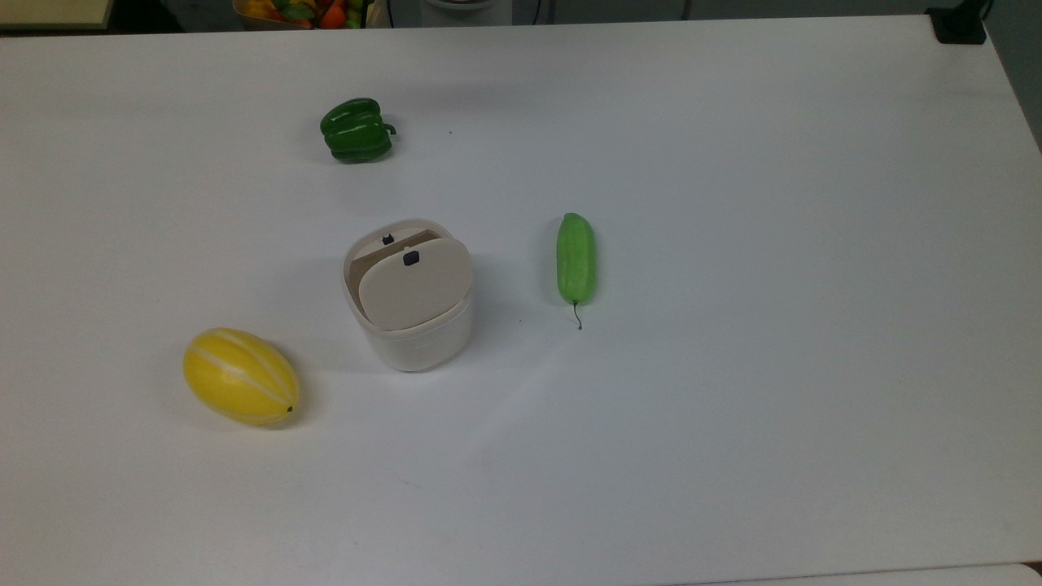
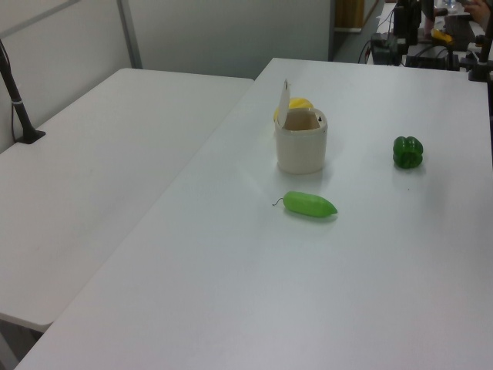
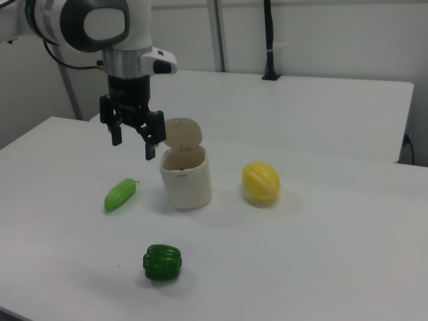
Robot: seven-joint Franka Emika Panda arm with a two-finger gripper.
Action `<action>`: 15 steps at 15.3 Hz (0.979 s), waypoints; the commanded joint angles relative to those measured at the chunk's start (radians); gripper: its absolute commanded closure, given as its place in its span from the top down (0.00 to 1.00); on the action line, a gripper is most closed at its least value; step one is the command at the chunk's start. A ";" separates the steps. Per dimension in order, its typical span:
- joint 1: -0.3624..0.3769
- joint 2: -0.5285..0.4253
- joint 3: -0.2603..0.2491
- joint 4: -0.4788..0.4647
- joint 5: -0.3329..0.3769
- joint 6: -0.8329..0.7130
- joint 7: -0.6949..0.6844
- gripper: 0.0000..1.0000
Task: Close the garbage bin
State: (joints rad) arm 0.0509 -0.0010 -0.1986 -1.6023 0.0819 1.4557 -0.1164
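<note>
While the white counter [image 1: 733, 407] spreads widest before us, we see our arm [image 3: 100, 27] hanging above it in the right view, its end effector [image 3: 132, 142] pointing down with the two fingers spread apart and nothing between them. The end effector hovers clear of the counter, high up and off to the side of the cucumber and the bin.

Next in size comes the garbage bin [image 1: 419, 346], which stands upright near the middle of the counter. Its beige lid [image 1: 415, 285] is raised on its hinge, standing nearly upright, so the mouth is uncovered. In the right view the garbage bin [image 3: 187, 177] sits at about 4 o'clock from the end effector, not touching it, and the raised lid [image 3: 183, 132] is just at 3 o'clock of the fingers.

From the bin in the top view, we find a yellow melon [image 1: 241, 376] at about 8 o'clock, lying on its side. A light green cucumber [image 1: 576, 258] lies at 3 o'clock, well apart. A dark green bell pepper [image 1: 356, 129] rests at 11 o'clock, farther off.
</note>
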 commanded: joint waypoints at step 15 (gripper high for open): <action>0.006 0.124 0.015 0.091 0.191 0.486 -0.205 0.00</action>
State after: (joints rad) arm 0.0452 0.0759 -0.1886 -1.5292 0.2353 1.8081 -0.2386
